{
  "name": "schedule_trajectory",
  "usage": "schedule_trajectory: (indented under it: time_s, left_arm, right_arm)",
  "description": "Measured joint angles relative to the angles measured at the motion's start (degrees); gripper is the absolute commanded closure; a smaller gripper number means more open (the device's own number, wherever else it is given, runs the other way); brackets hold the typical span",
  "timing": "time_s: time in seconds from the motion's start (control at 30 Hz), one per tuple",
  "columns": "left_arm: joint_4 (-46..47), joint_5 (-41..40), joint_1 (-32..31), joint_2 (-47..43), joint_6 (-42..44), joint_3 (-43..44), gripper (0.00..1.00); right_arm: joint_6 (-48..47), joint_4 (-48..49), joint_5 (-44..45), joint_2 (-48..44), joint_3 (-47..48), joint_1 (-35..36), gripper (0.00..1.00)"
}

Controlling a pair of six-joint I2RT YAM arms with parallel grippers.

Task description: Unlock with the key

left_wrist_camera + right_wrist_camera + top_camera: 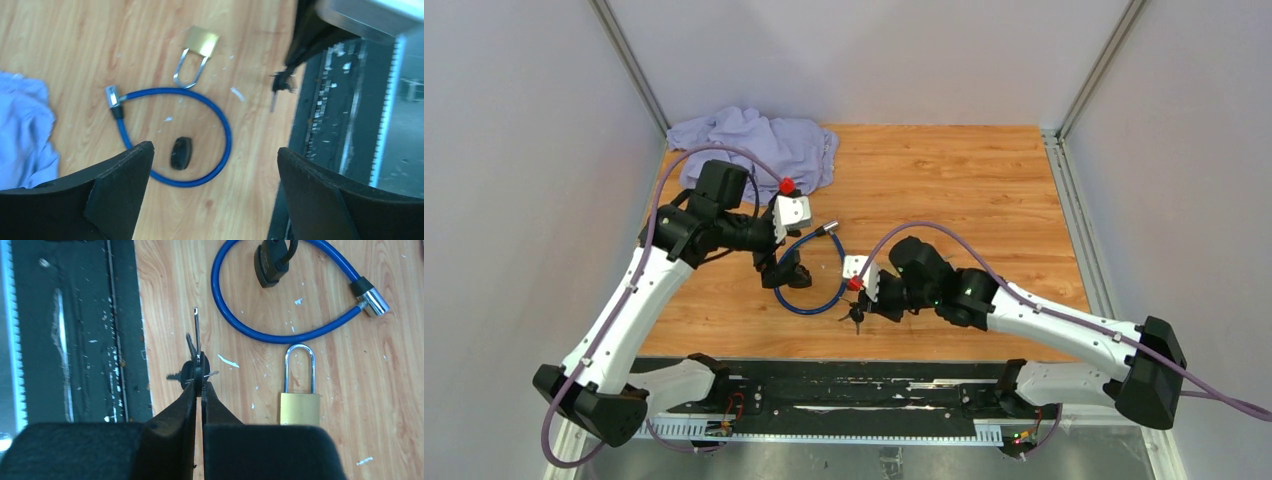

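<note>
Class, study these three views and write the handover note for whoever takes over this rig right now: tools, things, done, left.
Left tool: open, empty, above the blue cable lock.
Right tool: shut on the key bunch, one blade pointing forward, no lock touched.
Brass padlock: flat on the table beside the cable loop, shackle looks closed.
Done: keys gripped.
Left: insert key, turn, open the lock.

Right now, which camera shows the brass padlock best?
Right wrist: the padlock lies whole and sharp, beside the blue cable lock. Left wrist shows the padlock complete but smaller and slightly blurred. In the top external view I cannot make it out; the right arm seems to cover it.
</note>
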Motion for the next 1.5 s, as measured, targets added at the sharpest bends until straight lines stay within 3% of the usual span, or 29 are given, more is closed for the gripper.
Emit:
schedule_trajectory:
  time_s: [0.27, 0.53, 0.77, 1.0, 1.5]
  left_arm:
    - [-0.44, 14.51, -0.02, -3.98, -1.70, -6.19, 0.20]
    - [-0.55, 20.41, -2.27, -0.33, -3.23, -6.32, 0.35]
    - [-0.57, 21.73, -2.54, 0.24, -3.65, -6.38, 0.45]
    - [-0.07, 21.16, -2.54, 1.29, -3.85, -7.34, 0.45]
    - [10.82, 17.64, -2.54, -1.36, -11.82, -11.52, 0.63]
  right_arm:
    - [4.59, -4.81, -11.85, 3.02, 8.59, -3.39, 0.99]
    - [5.60, -8.33, -15.19, 7.91, 15.43, -3.43, 0.99]
    - [5.57, -10.49, -15.32, 9.66, 17.64, -4.20, 0.99]
    - [6.10, -10.82, -15.56, 11.93, 19.74, -4.44, 0.99]
    - [9.66, -10.62, -18.51, 12.37, 20.37, -6.01, 0.99]
